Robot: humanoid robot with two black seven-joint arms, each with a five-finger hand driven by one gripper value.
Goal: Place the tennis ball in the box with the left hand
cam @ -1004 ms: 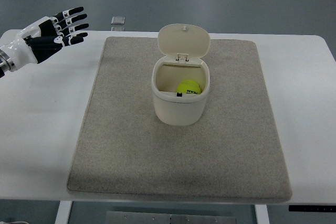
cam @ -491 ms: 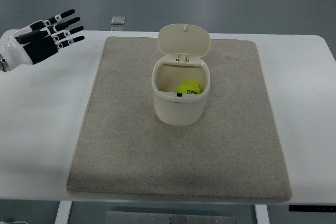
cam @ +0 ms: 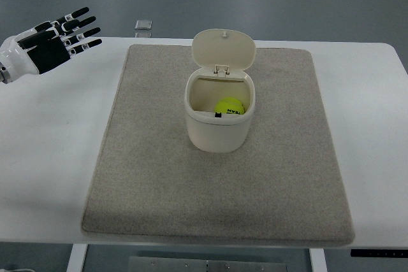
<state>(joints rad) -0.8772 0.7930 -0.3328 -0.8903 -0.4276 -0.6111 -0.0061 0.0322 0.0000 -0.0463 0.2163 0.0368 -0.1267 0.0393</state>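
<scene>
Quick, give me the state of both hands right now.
Left hand: open, fingers spread, holding nothing, over the table's far left corner.
Right hand: not in view.

The tennis ball [cam: 229, 106] is sitting inside the open-lidded box [cam: 218, 127] on the mat [cam: 146, 176], while the left hand [cam: 44, 49] is hovering empty, fingers [cam: 80, 28] spread, over the bench [cam: 51, 144] corner.

The left hand [cam: 46, 48] is seen at the upper left of the top view, its arm entering from the left edge; the fingers [cam: 81, 32] are stretched out straight and slightly spread, pointing rightward, and nothing is held
</scene>
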